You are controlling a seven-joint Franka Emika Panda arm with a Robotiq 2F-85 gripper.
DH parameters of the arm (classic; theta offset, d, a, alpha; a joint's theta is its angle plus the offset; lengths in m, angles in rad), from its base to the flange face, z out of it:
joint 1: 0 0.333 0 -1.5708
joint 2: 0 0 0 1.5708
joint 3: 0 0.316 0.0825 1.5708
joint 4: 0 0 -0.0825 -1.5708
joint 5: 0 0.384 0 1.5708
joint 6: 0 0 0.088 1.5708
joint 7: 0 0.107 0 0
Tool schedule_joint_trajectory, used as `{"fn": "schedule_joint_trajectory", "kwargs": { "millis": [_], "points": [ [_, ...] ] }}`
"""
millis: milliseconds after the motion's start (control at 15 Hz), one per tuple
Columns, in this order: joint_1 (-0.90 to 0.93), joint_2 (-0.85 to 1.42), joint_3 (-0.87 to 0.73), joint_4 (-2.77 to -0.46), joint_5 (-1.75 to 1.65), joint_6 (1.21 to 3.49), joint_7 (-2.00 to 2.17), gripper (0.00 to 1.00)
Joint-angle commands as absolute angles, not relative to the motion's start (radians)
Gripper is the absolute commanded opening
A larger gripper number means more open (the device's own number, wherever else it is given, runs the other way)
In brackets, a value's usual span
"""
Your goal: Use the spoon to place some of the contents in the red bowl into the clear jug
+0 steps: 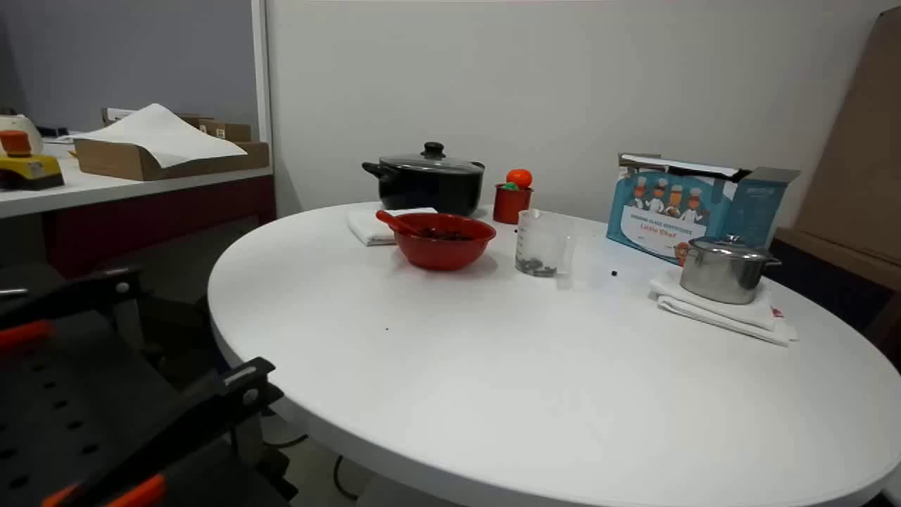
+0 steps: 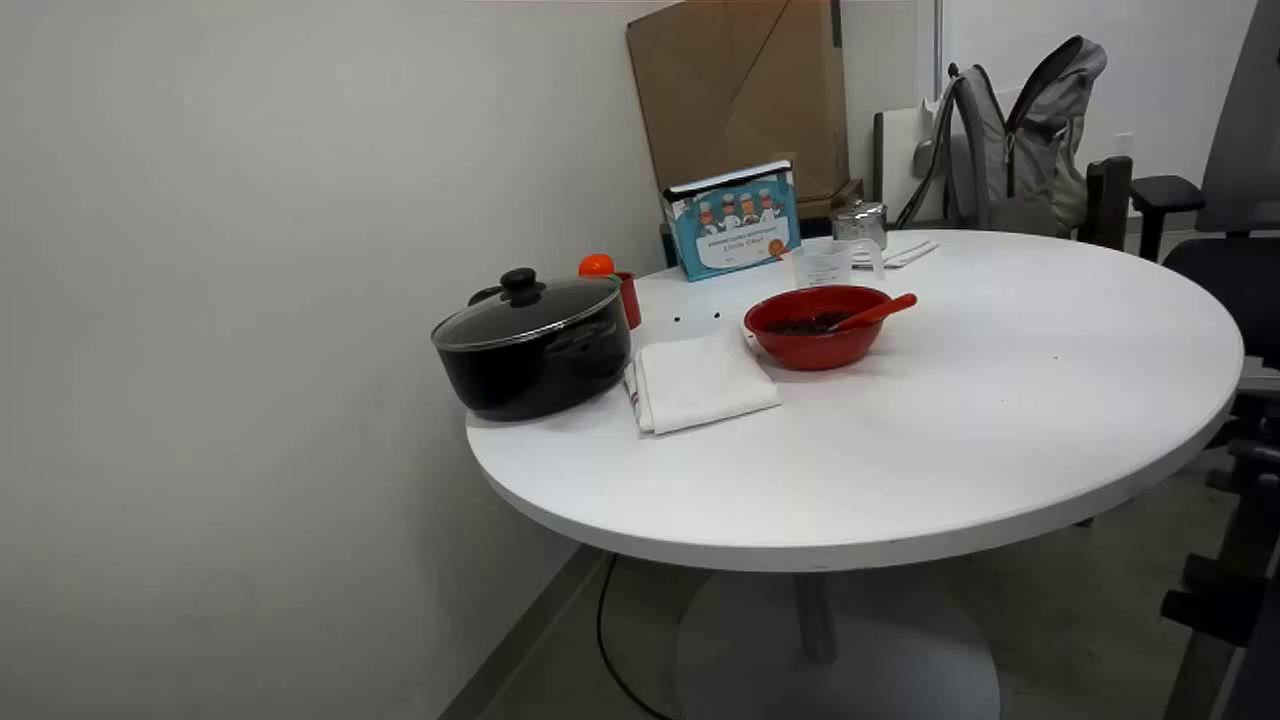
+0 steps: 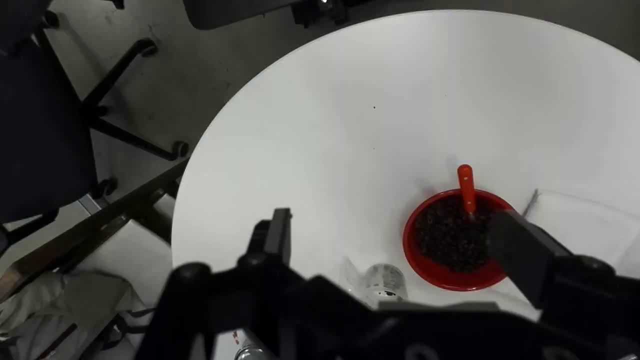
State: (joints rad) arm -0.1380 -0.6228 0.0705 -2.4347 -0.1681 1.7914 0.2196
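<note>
place: office or lab, cannot tell which
round table (image 3: 300,125): under the gripper (image 3: 392,225)
wheeled chair (image 3: 50,135): off to one side of the gripper
backpack (image 2: 1030,150): past the table, same side of the gripper
red-topped yellow button box (image 1: 29,167): side desk (image 1: 77,189), beyond the gripper's table

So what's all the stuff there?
table: 1, white, middle
bowl: 1, red, on table
spoon: 1, red handle, in bowl
jug: 1, clear, beside bowl
bits: many, dark, in bowl, jug, on table
big pot: 1, black, on table
cup: 1, red, near big pot
ball: 1, orange, atop cup
box: 1, blue, on table
small pot: 1, silver, near box
cloths: 2, white, near bowl, under small pot
desk: 1, white, near table
button: 1, red, on desk
cartons: several, brown, beyond table, on desk
backpack: 1, grey, beyond table
chair: 1+, dark, near table
platform: 1, black, near table
gripper: 1, black, open, wrist view
</note>
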Motion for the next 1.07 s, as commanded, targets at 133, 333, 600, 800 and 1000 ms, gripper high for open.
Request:
{"fn": "schedule_joint_trajectory", "kwargs": {
  "millis": [133, 333, 600, 800, 1000],
  "points": [
    [-0.12, -0.622, 0.056, -2.432, -0.176, 1.788, 0.227, 1.0],
    [-0.12, -0.622, 0.056, -2.432, -0.176, 1.788, 0.227, 1.0],
    [-0.099, -0.584, 0.064, -2.434, -0.172, 1.84, 0.217, 1.0],
    [-0.061, -0.523, 0.061, -2.437, -0.125, 1.935, 0.213, 1.0],
    [-0.049, -0.395, 0.079, -2.419, -0.116, 2.037, 0.25, 1.0]
  ]
}}
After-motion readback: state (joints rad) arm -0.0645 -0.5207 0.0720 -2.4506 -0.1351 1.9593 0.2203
